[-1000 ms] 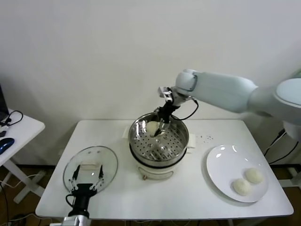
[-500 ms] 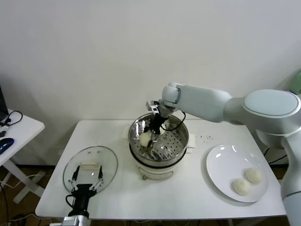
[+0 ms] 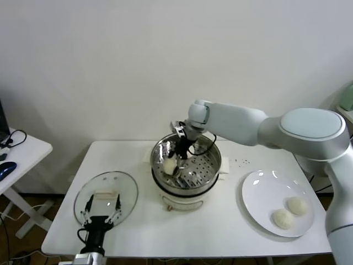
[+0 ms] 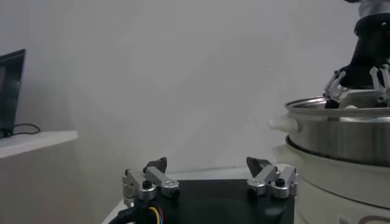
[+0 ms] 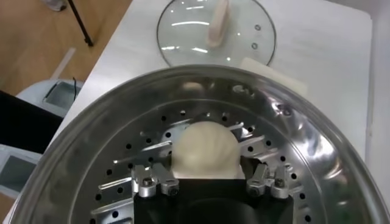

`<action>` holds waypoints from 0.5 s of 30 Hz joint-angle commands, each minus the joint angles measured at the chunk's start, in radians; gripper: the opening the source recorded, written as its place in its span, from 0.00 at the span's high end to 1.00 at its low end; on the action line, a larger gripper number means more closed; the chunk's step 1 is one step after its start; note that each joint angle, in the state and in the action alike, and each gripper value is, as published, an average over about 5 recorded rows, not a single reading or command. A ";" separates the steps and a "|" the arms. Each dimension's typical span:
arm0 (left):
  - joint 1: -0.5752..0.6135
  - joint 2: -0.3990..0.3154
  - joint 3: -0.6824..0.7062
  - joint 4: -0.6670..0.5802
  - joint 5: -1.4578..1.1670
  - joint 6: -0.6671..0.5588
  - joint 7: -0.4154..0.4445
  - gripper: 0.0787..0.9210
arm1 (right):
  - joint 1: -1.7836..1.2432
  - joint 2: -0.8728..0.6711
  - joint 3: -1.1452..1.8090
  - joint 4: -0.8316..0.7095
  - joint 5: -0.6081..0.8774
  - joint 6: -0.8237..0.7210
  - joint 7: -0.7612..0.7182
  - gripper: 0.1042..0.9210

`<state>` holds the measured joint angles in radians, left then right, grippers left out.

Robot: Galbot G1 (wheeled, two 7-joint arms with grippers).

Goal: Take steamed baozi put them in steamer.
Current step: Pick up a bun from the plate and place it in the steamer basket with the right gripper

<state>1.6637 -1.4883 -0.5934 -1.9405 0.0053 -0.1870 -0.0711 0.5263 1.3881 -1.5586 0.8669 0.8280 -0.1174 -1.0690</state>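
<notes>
right pincer straddles baozi inside steamer, fingertips hidden; left pincer parked, agape.

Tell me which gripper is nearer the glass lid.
Left. The left gripper hovers at the glass lid's near edge; the right gripper is inside the steamer, open around a baozi.

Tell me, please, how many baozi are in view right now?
3: one baozi in the steamer, between the right hand's open fingers; two on the white plate. Another may be hidden.
</notes>
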 commanded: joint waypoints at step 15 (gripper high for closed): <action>-0.002 0.000 -0.001 -0.001 0.003 0.004 -0.002 0.12 | 0.105 -0.105 0.012 0.154 -0.020 0.011 -0.030 0.12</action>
<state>1.6600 -1.4886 -0.5937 -1.9387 0.0066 -0.1851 -0.0730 0.5513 1.3574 -1.5510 0.9102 0.8173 -0.1109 -1.0806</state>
